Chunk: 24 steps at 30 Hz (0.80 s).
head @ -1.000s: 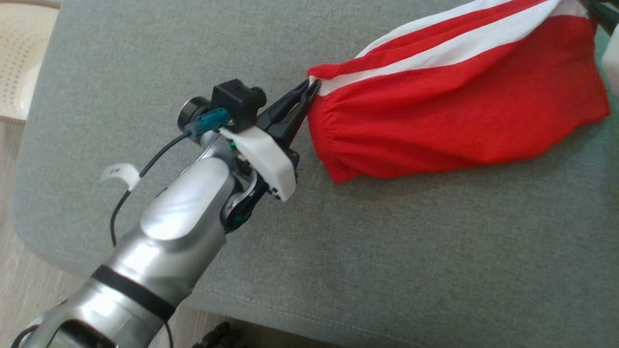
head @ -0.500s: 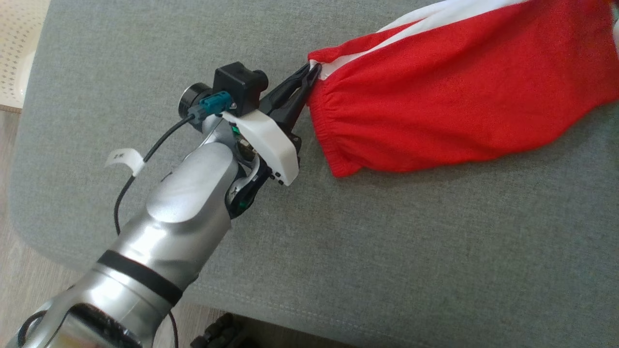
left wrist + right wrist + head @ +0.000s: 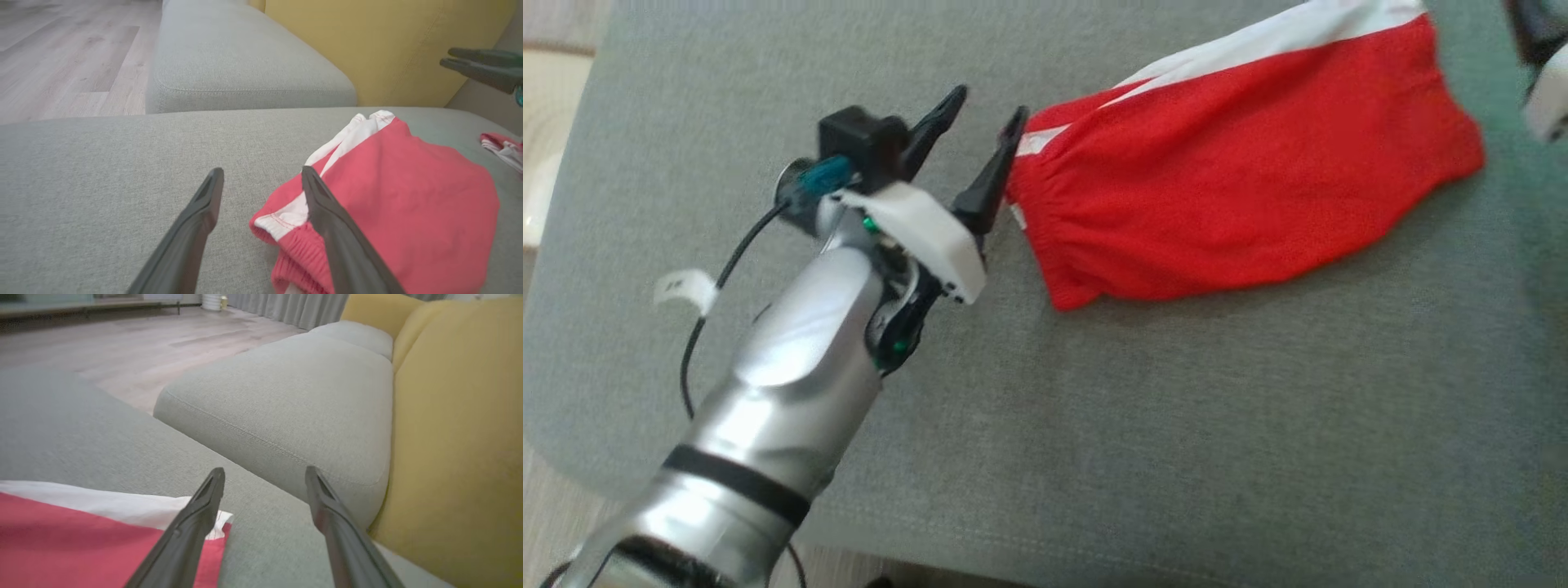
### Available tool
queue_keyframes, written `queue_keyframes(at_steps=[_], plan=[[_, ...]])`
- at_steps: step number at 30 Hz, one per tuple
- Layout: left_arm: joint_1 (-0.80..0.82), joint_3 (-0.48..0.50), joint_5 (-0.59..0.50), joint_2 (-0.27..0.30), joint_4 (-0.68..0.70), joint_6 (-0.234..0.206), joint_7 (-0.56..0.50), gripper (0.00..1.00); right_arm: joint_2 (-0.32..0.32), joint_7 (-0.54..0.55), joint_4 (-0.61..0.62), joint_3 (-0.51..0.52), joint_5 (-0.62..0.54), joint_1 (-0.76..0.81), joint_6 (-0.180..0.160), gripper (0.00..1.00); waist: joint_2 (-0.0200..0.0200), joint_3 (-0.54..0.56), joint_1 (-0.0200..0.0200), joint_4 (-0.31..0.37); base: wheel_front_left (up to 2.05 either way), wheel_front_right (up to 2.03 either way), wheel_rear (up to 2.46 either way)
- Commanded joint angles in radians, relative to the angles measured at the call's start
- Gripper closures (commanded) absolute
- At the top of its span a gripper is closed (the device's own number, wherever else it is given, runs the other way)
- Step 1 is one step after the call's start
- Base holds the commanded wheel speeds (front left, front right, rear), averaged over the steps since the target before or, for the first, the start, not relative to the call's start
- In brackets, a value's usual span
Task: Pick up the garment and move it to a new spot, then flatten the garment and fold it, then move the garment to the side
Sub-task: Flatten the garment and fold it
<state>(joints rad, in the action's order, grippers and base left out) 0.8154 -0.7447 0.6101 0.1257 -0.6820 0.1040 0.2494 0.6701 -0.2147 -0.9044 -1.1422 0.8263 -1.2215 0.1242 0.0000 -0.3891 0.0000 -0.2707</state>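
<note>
A red garment (image 3: pixel 1241 171) with a white side stripe and a gathered waistband lies spread on the grey sofa cushion (image 3: pixel 1176 425). My left gripper (image 3: pixel 990 102) stands open just left of the waistband corner, with one finger beside the cloth and nothing between the fingers. In the left wrist view the left gripper (image 3: pixel 261 170) hangs over the garment's (image 3: pixel 408 212) near corner. My right gripper (image 3: pixel 264 469) is open above the far white-striped end of the garment (image 3: pixel 81 535), holding nothing. The right gripper (image 3: pixel 482 67) also shows at the upper right of the left wrist view.
Yellow back cushions (image 3: pixel 457 437) rise behind the seat, and a second grey cushion (image 3: pixel 286 404) adjoins it. Wooden floor (image 3: pixel 61 61) lies past the cushion edge. A small red and white piece of cloth (image 3: pixel 502 145) lies at the far right.
My left gripper has opened and let go of the waistband corner. The garment, held stretched above the cushion before, now lies slack on it. The head view has also shifted.
</note>
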Motion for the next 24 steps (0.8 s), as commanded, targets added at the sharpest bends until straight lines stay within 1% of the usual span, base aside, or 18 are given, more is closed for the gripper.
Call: queue_keyframes(at_steps=[1,5,8,12,15,19,20,21,24], plan=[[-0.014,0.059,0.003,0.045,0.039,-0.01,0.012,0.0,-0.013,-0.028,-0.007,0.046,0.031,0.048,0.007,0.0,0.0,0.055,0.0,0.048,0.0,0.0,0.0],[-0.075,0.139,0.002,0.068,0.099,-0.035,0.012,0.0,-0.057,-0.046,0.01,0.129,0.014,0.118,0.007,0.0,0.0,0.111,0.0,0.097,0.0,0.0,0.0],[-0.12,0.193,-0.003,0.077,0.151,-0.052,0.012,0.0,-0.068,-0.047,0.079,0.257,-0.026,0.18,0.007,0.0,0.0,0.146,0.0,0.126,0.0,0.0,0.0],[-0.185,0.26,-0.026,0.082,0.231,-0.078,0.012,0.0,-0.094,-0.047,0.181,0.427,-0.103,0.322,0.007,0.0,0.0,0.188,0.0,0.158,0.0,0.0,0.0],[-0.242,0.31,-0.046,0.073,0.294,-0.097,0.012,0.0,-0.13,-0.047,0.264,0.55,-0.167,0.445,0.007,0.0,0.0,0.217,0.0,0.177,0.0,0.0,0.0],[-0.329,0.376,-0.08,0.053,0.369,-0.114,0.012,0.0,-0.2,-0.047,0.375,0.695,-0.258,0.617,0.007,0.0,0.0,0.246,0.0,0.199,0.0,0.0,0.0],[-0.352,0.394,-0.085,0.045,0.386,-0.114,0.012,0.0,-0.219,-0.047,0.4,0.727,-0.285,0.658,0.007,0.0,0.0,0.253,0.0,0.204,0.0,0.0,0.0],[-0.352,0.394,-0.085,0.045,0.386,-0.114,0.012,0.0,-0.219,-0.047,0.4,0.727,-0.285,0.658,0.007,0.0,0.0,0.253,0.0,0.204,0.0,0.0,0.0],[-0.423,0.452,-0.111,0.022,0.434,-0.108,0.012,0.0,-0.287,-0.047,0.471,0.82,-0.348,0.775,0.007,0.0,0.0,0.272,0.0,0.22,0.0,0.0,0.0]])
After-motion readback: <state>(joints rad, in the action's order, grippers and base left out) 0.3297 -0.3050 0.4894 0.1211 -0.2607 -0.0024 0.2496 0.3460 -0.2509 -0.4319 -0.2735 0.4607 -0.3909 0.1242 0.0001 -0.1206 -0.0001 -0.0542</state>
